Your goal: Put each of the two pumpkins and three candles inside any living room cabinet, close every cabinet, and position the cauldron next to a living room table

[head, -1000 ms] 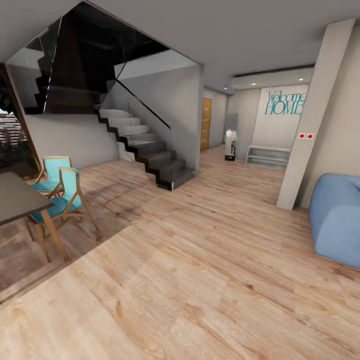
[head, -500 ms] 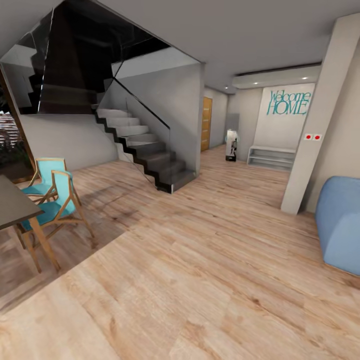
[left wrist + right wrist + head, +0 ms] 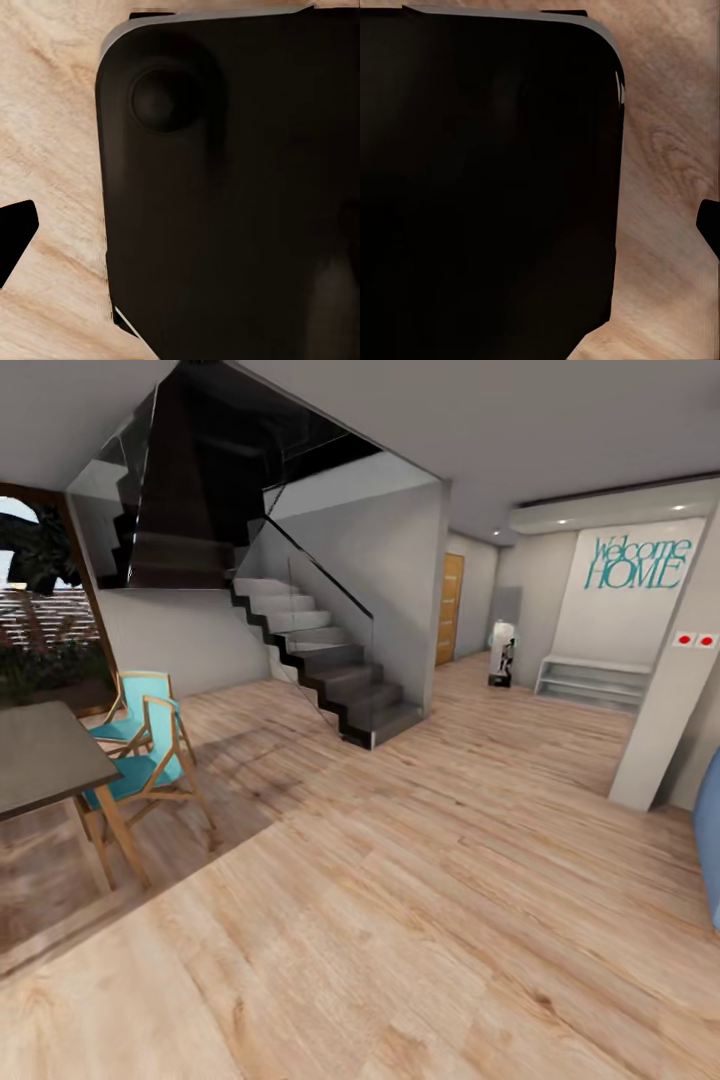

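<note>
The pumpkins, candles, cabinet, cauldron and low grey table are out of view. The head view looks across an open wooden floor (image 3: 420, 900) toward a dark staircase (image 3: 330, 670). In the left wrist view a flat black body (image 3: 225, 195) hangs over the floor, with a dark fingertip (image 3: 15, 232) at the picture's edge. The right wrist view has the same black body (image 3: 487, 180) and a sliver of dark fingertip (image 3: 711, 225). Neither sliver tells how the jaws stand.
A dark dining table (image 3: 40, 760) with teal chairs (image 3: 140, 760) stands at the left. At the right edge are a blue sofa (image 3: 712, 840) and a grey pillar (image 3: 670, 720). A white bench (image 3: 590, 682) sits under the "Welcome HOME" sign (image 3: 638, 563) at the hallway's end.
The whole picture has shifted right, so the camera has turned left. The sofa has slid almost out of frame, and more of the window at the left shows.
</note>
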Controlling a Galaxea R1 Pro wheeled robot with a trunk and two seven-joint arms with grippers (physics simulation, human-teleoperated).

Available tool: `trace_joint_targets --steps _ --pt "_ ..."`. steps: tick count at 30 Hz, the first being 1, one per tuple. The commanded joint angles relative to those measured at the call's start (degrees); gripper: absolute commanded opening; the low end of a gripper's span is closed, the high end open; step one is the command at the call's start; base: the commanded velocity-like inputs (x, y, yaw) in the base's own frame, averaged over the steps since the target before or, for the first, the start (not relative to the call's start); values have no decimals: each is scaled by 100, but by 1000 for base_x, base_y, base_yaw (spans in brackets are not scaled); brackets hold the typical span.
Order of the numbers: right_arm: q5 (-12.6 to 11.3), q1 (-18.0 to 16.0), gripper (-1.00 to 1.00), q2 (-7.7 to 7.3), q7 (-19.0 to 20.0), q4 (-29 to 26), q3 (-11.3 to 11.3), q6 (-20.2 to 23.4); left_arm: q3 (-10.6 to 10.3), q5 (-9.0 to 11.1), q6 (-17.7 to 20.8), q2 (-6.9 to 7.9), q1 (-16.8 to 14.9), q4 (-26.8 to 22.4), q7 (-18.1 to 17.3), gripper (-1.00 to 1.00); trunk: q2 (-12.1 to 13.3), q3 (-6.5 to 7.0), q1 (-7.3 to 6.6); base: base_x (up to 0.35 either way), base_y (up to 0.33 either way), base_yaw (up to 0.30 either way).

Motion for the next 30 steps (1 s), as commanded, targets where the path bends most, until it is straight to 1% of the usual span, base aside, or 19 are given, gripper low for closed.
trace_joint_targets --steps 1,16,20,22,26,30 --pt "-6 -3 100 0 -1 5 0 -21 9 6 -29 1 3 -7 -10 100 -3 -4 0 11 -12 278" --pt "60 -3 100 1 12 5 14 -19 26 24 -64 11 3 -7 -10 100 -3 -4 0 1 -2 277" --pt "70 -3 100 1 19 5 23 -21 7 0 -64 57 -3 -20 11 100 -3 -4 0 0 0 272" --pt "73 -3 100 1 35 5 23 -115 -2 -8 -67 65 -5 -20 35 100 -3 -5 0 0 0 269" --pt "85 -3 100 1 75 9 47 -537 10 6 -82 55 -4 -19 51 100 -3 -13 0 0 0 251" --pt "89 -3 100 1 85 21 52 -660 12 20 -103 54 -6 -24 54 100 -3 -27 0 0 0 241"
